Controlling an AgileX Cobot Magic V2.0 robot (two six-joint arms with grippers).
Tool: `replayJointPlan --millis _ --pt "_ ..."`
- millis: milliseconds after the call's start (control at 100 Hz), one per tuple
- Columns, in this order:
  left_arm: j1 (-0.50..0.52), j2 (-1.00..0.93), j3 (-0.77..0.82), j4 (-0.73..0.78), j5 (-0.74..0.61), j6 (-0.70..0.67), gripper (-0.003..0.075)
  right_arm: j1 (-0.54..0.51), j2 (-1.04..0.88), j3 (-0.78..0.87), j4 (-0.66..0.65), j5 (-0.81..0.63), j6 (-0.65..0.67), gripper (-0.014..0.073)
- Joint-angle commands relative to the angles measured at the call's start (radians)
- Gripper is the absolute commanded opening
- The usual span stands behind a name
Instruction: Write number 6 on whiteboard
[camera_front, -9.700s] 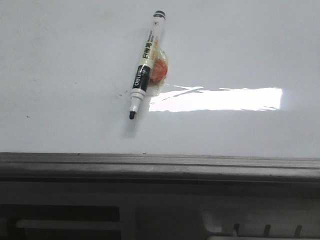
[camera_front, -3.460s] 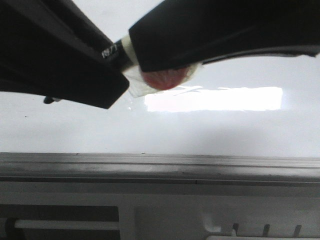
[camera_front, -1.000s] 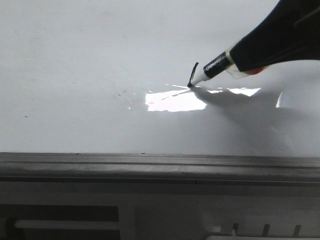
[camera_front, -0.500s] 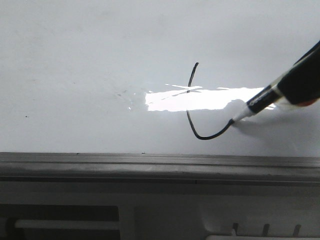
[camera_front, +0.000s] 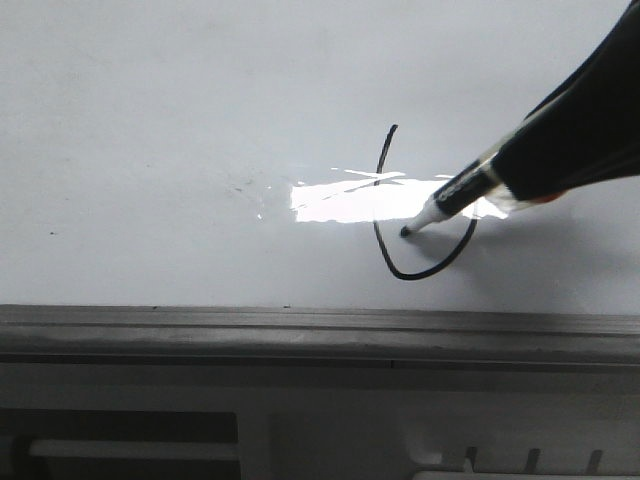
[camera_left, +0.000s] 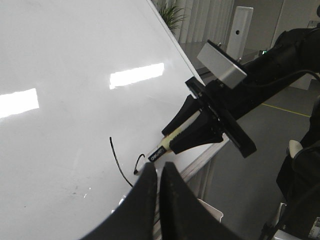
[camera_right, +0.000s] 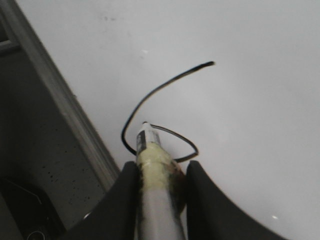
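The whiteboard (camera_front: 150, 120) is glossy white with a grey frame edge along the near side. A thin black line, the number 6 (camera_front: 382, 215), runs down as a curved stem and hooks round into a part-closed loop. It also shows in the right wrist view (camera_right: 150, 97) and the left wrist view (camera_left: 118, 161). My right gripper (camera_right: 157, 172) is shut on a marker (camera_front: 455, 195), whose tip touches the board inside the loop. My left gripper (camera_left: 158, 169) is shut and empty, hovering near the board's edge.
A bright rectangular glare (camera_front: 360, 200) lies on the board beside the line. Faint grey scratch marks (camera_front: 245, 187) sit left of the glare. The grey frame (camera_front: 320, 330) borders the board, with machine parts beyond it.
The marker tip has swung from the loop's lower right up and back left, extending the line into a hook. Earlier the stem and the loop's bottom curve were drawn.
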Motion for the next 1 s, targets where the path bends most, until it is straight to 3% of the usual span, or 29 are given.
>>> replayJointPlan --millis 0,210,390,460,590,660,830,990 --pt "-0.01 0.009 -0.028 -0.001 -0.052 -0.005 -0.0019 0.022 0.022 -0.027 -0.006 -0.068 0.019 -0.0053" --pt "-0.01 0.009 -0.028 -0.001 -0.052 -0.005 -0.0019 0.026 0.016 -0.053 0.001 -0.057 0.038 -0.0053" --pt "-0.01 0.015 -0.028 0.012 -0.052 -0.005 0.0001 0.117 -0.089 -0.148 0.001 -0.037 0.038 -0.0053" --pt "-0.01 0.038 -0.035 0.046 -0.052 -0.005 0.0085 0.153 -0.114 -0.181 0.001 -0.029 0.038 -0.0053" --pt "-0.01 0.141 -0.077 0.102 -0.006 -0.005 0.0375 0.186 -0.122 -0.207 0.001 0.005 0.038 -0.0053" --pt "-0.01 0.228 -0.119 0.15 0.055 -0.005 0.0463 0.19 -0.11 -0.207 0.001 0.05 0.038 -0.0053" --pt "-0.01 0.474 -0.268 0.292 0.279 0.006 0.0443 0.19 -0.074 -0.207 0.025 0.19 0.038 -0.0053" --pt "-0.01 0.644 -0.388 0.309 0.364 0.114 0.0442 0.197 -0.062 -0.207 0.091 0.265 0.038 -0.0053"
